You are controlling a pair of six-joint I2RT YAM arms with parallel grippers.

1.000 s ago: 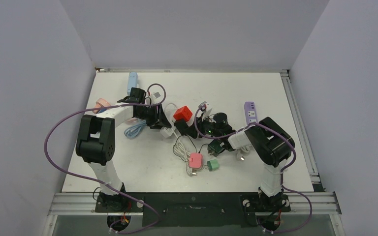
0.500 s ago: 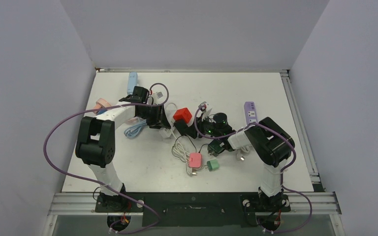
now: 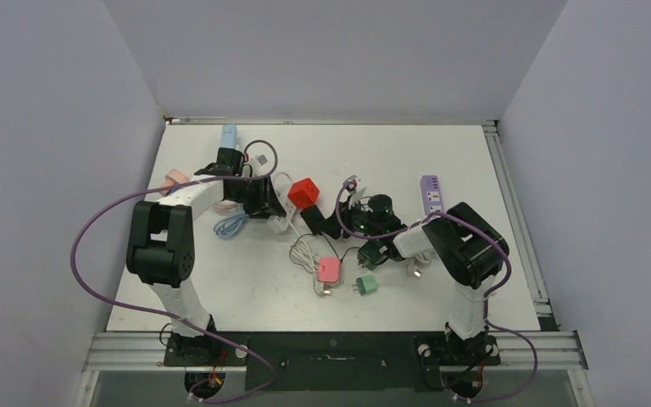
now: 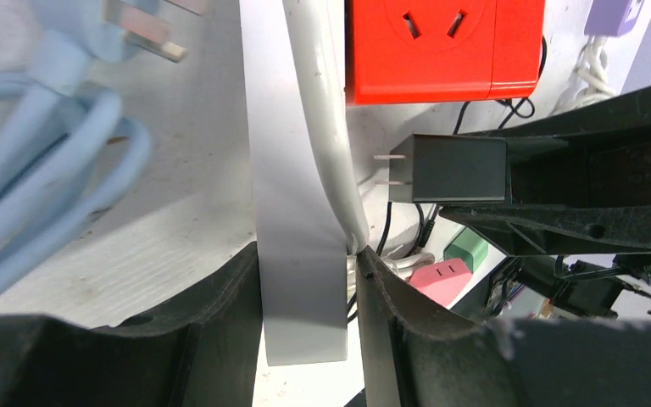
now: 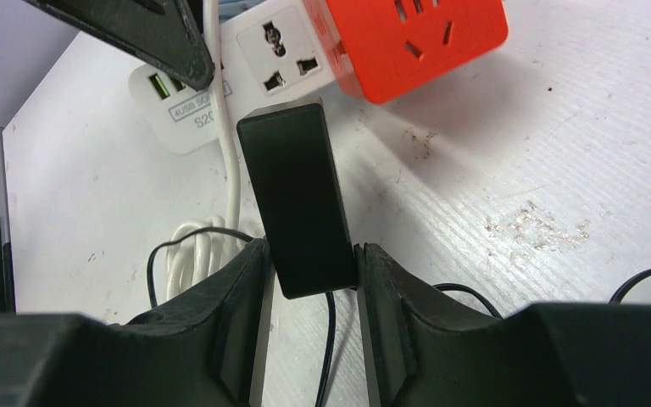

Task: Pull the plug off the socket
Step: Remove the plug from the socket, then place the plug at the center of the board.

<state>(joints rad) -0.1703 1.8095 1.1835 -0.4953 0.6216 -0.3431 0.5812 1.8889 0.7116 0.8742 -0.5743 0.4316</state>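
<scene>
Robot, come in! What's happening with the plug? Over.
Left claw shut on white power strip. Right claw shut on black plug. Prongs showing, plug out of socket. Red socket cube close alongside.

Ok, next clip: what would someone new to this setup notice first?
The black plug, pinched in the right gripper, stands out: its two prongs are bare, just off the white power strip that the left gripper clamps. Next comes the red cube socket right beside them at mid-table, above a tangle of cables.
</scene>
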